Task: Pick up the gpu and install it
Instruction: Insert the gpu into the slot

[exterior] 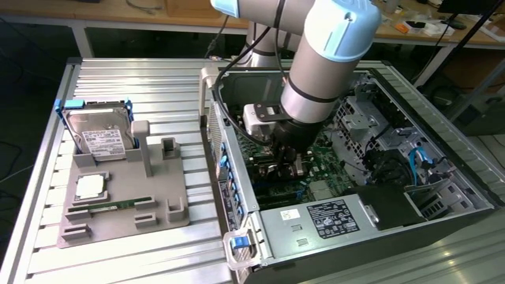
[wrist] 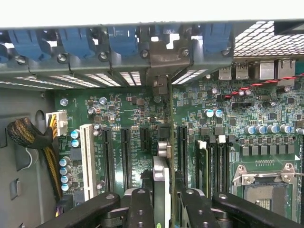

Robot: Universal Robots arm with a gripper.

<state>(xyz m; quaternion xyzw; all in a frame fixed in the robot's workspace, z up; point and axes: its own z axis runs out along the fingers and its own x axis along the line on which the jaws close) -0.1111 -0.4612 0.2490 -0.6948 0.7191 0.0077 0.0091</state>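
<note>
The arm is down inside the open computer case (exterior: pixel 236 195) on the slatted metal table (exterior: pixel 134 77); the gripper (exterior: pixel 285 164) sits low over the green motherboard (exterior: pixel 320 168), near the middle of the case.

On the wrist view the gripper (wrist: pixel 161 202) is right there; two black fingers (wrist: pixel 140 209) press in from either side of the gpu (wrist: pixel 160 176), clenched on it. The card is seen edge-on, its silvery strip facing the camera; it stands upright over the motherboard (wrist: pixel 137 111), between the black expansion slots (wrist: pixel 126 156) on one side and another black slot (wrist: pixel 182 152) on the other. Its far end runs toward the case's rear wall, where a dark metal bracket (wrist: pixel 164 59) sits among the blue latches (wrist: pixel 123 40); whether the card's edge is seated in a slot, I cannot tell.

A white slot (wrist: pixel 87 159) stands beside the black ones; a braided cable bundle (wrist: pixel 26 133) loops near it; the bare processor socket (wrist: pixel 263 187) lies on the opposite side of the card.

On the exterior view's left, well apart from the case, the grey fixture (exterior: pixel 162 207) carries the hard drive (exterior: pixel 99 137) in its blue frame, a square chip (exterior: pixel 91 186) and the green memory stick (exterior: pixel 118 205).
</note>
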